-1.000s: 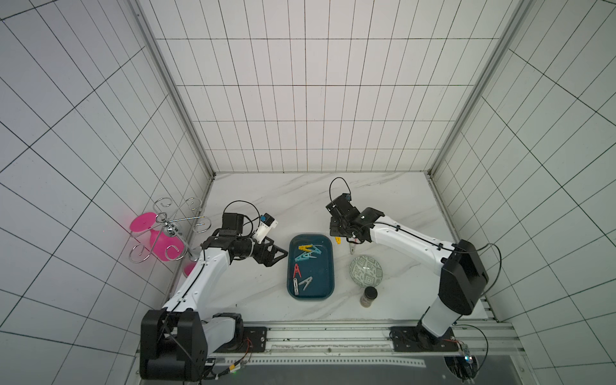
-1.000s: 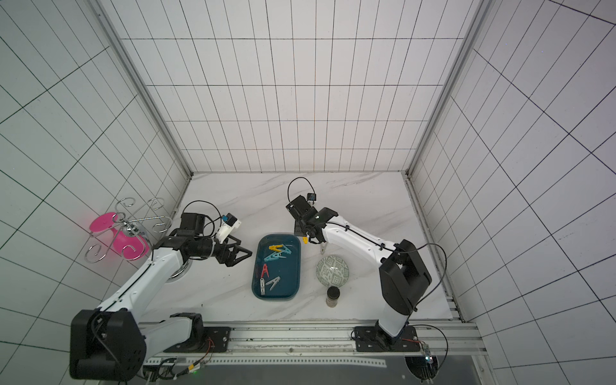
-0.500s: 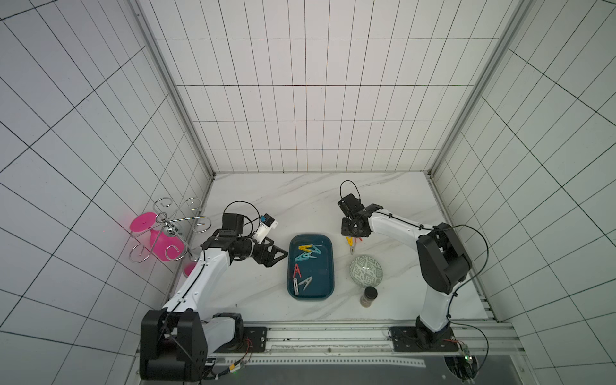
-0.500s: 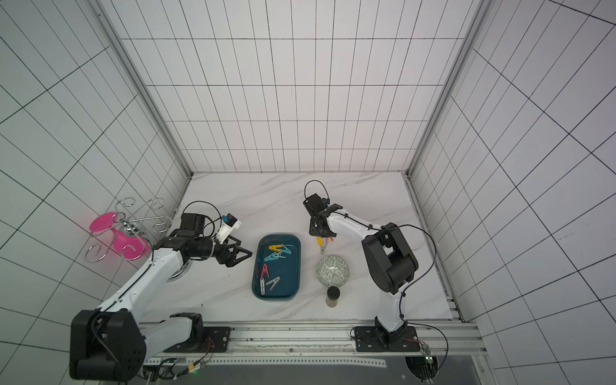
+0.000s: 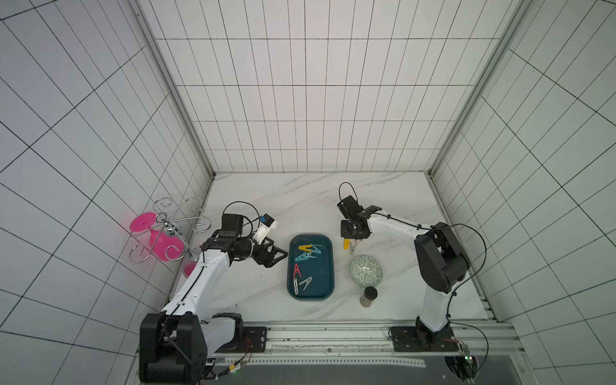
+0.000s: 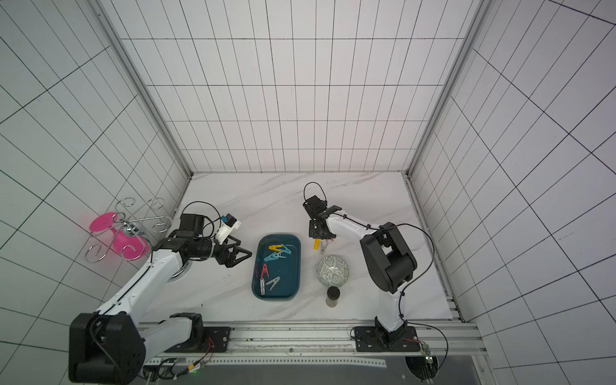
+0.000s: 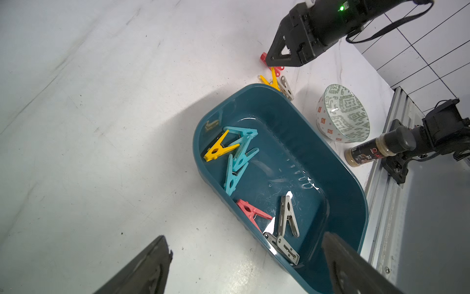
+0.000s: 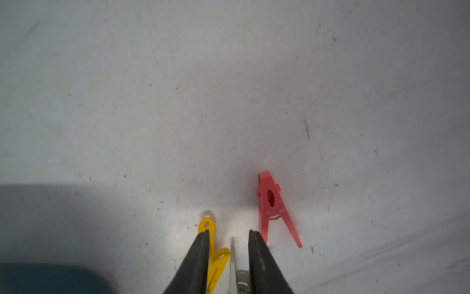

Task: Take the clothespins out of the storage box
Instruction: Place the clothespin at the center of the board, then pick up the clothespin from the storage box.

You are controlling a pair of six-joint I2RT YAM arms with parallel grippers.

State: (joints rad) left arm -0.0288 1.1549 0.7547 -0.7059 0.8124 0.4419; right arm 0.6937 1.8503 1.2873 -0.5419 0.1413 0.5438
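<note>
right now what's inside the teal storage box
The storage box holds a yellow clothespin, about three overlapping light blue ones, a red one and two grey ones. In the left wrist view its near wall covers part of one grey one and the floor beside it.

The storage box (image 7: 318, 178) is dark teal; the clothespins (image 7: 239, 157) are yellow, light blue, red and grey; the bowl (image 7: 343, 114) carries a green-and-white pattern.

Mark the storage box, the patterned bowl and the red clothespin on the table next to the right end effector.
storage box (image 5: 321, 273): in a top view, bare floor inside.
patterned bowl (image 5: 366, 275): in a top view, middle of its inside.
red clothespin (image 8: 268, 209): right wrist view, body between hole and spring.
</note>
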